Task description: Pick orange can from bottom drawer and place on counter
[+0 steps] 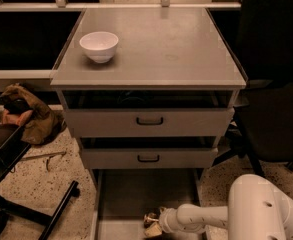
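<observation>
The bottom drawer [136, 194] is pulled out below the cabinet, with its flat grey floor showing. My gripper [153, 224] reaches in from the lower right on a white arm [206, 217] and sits low over the drawer's front part. A small golden-brown object, which looks like the orange can [149, 218], sits right at the gripper's tip, mostly hidden by it. The counter [161, 49] is the light grey top of the cabinet, well above the gripper.
A white bowl [99, 45] stands on the counter's left side. Two grey drawers with dark handles [149, 120] are slightly open above the bottom drawer. A dark chair [273, 109] stands at the right. A chair base [41, 211] and brown cloth [28, 114] lie at the left.
</observation>
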Controlling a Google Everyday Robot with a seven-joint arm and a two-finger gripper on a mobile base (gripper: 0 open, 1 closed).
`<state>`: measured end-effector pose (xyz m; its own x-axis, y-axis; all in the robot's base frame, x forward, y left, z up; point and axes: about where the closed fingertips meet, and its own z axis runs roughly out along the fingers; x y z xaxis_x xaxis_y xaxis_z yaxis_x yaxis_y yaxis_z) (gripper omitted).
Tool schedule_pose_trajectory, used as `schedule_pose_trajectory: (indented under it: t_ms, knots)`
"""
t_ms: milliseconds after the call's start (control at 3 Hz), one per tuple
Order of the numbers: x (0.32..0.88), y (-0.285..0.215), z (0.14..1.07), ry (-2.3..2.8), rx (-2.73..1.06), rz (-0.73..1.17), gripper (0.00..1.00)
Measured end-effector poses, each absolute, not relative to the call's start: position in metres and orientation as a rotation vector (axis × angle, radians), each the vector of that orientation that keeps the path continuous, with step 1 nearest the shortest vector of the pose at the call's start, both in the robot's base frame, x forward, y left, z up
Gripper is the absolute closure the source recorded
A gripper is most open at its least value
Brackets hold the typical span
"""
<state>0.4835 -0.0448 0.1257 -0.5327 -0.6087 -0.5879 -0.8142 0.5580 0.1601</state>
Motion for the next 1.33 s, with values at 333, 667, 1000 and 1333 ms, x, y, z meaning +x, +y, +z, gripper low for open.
schedule_pose_trajectory:
  t_ms: [333, 667, 1000, 1333]
  knots:
    - [0.484, -0.045, 0.126, 2.323, -1.146, 0.583, 0.50]
    - [0.487, -0.042, 0.150, 2.310, -1.168, 0.574, 0.73]
    - [0.485, -0.032, 0.221, 2.226, -1.211, 0.606, 0.96]
    - [0.495, -0.027, 0.309, 2.091, -1.232, 0.654, 1.00]
